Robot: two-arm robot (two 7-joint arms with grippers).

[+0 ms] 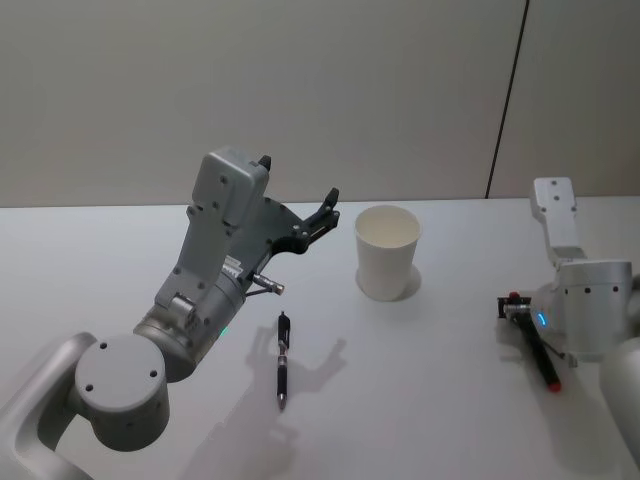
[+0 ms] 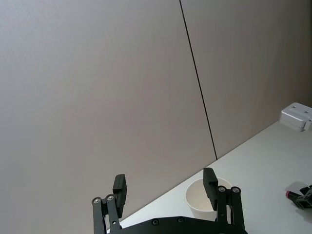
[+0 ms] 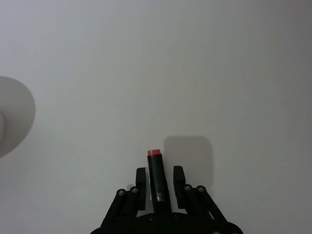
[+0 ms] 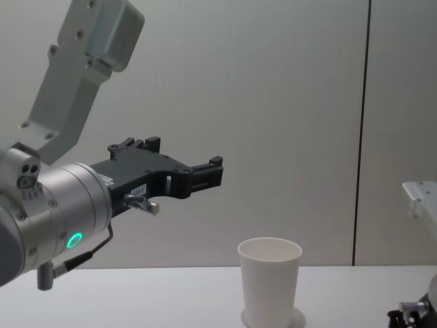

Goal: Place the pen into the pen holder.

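The pen holder [image 1: 387,252] is a white paper cup standing upright at mid-table, also in the chest view [image 4: 268,281] and past my left fingers [image 2: 200,199]. A black pen with a red tip [image 3: 157,173] lies between the fingers of my right gripper [image 3: 159,170] [image 1: 513,306], which is closing on it just above the table, right of the cup. A second dark pen [image 1: 282,360] lies loose on the table in front of and left of the cup. My left gripper [image 1: 328,208] hangs open and empty in the air above it, pointing toward the cup [image 4: 208,175].
The white table [image 1: 420,400] has bare room around the cup and between the arms. A grey wall with a dark vertical seam [image 1: 505,100] stands behind. A white part of the right arm [image 1: 556,215] rises at the far right.
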